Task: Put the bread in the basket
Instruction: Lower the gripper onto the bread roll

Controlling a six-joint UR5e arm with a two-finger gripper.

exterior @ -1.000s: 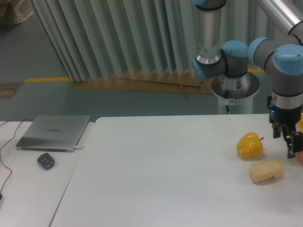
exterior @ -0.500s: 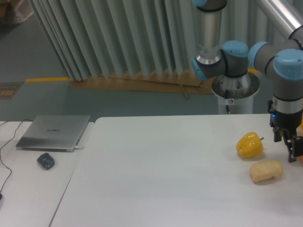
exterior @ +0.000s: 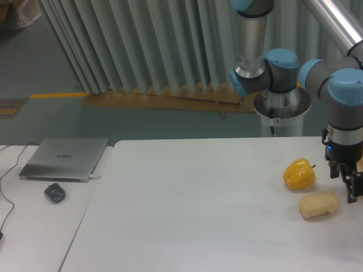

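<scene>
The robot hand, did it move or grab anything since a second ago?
The gripper slid a little to the right and sank lower beside the bread, but it has not grabbed anything. The bread and the yellow pepper stayed where they were on the table. So did the laptop and the mouse.

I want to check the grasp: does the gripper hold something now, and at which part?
Nothing is held. The gripper hangs apart from the bread, which lies on the table beside the yellow pepper.
</scene>
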